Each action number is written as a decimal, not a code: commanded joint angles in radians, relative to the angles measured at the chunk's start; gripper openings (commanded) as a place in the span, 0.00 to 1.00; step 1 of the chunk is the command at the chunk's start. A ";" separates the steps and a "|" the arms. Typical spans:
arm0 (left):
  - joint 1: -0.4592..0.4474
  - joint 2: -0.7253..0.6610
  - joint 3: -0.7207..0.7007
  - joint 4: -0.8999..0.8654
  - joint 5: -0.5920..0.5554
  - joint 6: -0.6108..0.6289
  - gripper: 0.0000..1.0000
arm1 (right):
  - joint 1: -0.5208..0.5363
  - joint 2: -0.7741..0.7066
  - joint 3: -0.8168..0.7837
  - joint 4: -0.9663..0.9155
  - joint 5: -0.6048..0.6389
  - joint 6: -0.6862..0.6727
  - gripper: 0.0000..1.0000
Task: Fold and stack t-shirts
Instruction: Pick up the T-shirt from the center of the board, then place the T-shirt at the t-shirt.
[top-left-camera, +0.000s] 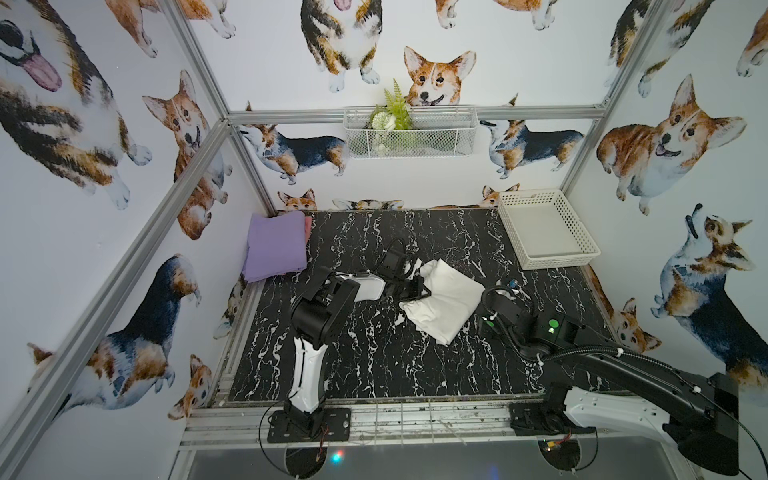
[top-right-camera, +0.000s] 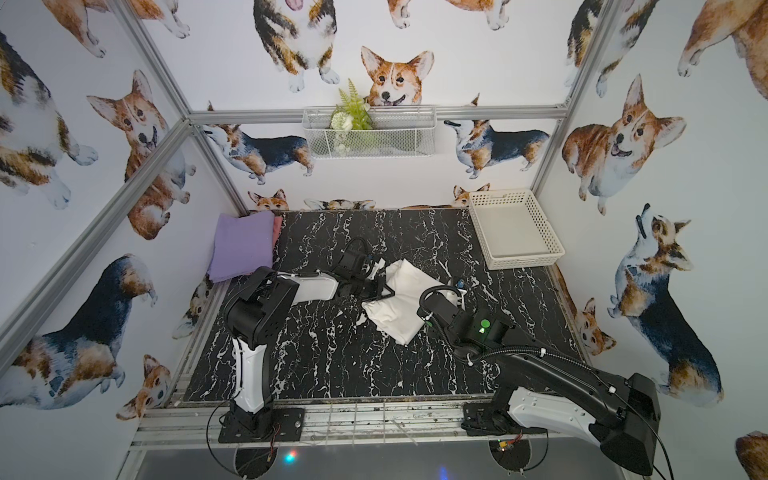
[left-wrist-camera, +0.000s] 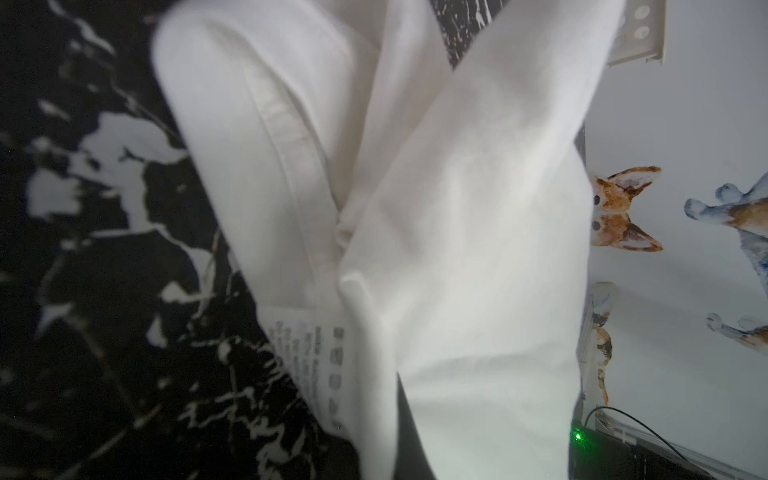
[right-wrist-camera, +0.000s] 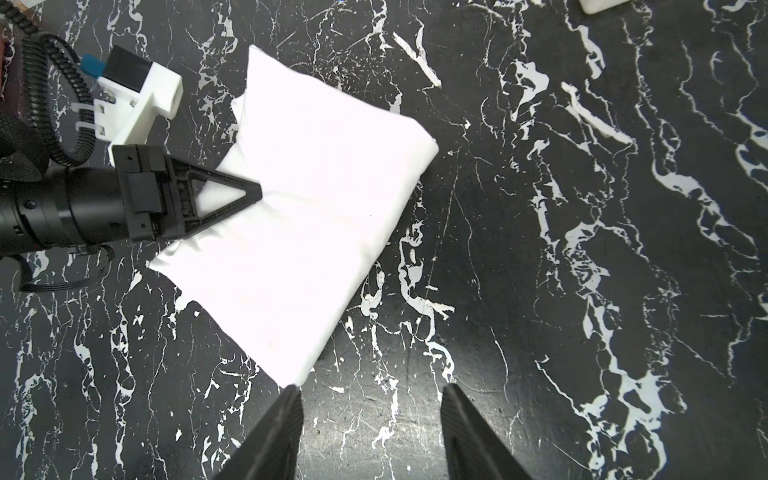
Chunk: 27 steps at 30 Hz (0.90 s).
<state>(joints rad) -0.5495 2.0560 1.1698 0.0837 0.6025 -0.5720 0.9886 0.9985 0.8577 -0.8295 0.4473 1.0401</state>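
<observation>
Right fingers (right-wrist-camera: 278, 432) apart, white t-shirt (right-wrist-camera: 307, 199), probable care label (left-wrist-camera: 316, 365), left-wrist view only

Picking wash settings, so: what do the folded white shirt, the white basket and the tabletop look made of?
White t-shirt: soft matte cloth, likely cotton; it creases, with a stitched hem and care label. Basket: rigid white plastic, seemingly; evenly perforated walls. Tabletop: black marble look with white veins, possibly printed; stone cannot be confirmed.

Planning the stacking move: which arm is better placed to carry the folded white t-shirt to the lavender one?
Left. The left hand pinches the white t-shirt, and the lavender t-shirt lies on that side; the right hand hangs open, holding nothing.
</observation>
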 joint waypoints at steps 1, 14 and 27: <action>0.029 -0.014 0.078 -0.173 -0.157 0.071 0.00 | 0.002 -0.014 -0.005 -0.040 0.031 0.041 0.57; 0.282 0.055 0.576 -0.883 -0.916 0.413 0.00 | 0.002 -0.025 -0.042 -0.021 0.029 0.056 0.57; 0.433 0.063 0.758 -0.851 -1.165 0.520 0.00 | 0.002 0.032 -0.064 0.017 -0.024 0.056 0.57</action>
<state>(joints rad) -0.1226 2.1292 1.8858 -0.7948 -0.4664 -0.1196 0.9886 1.0149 0.7994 -0.8341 0.4381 1.0706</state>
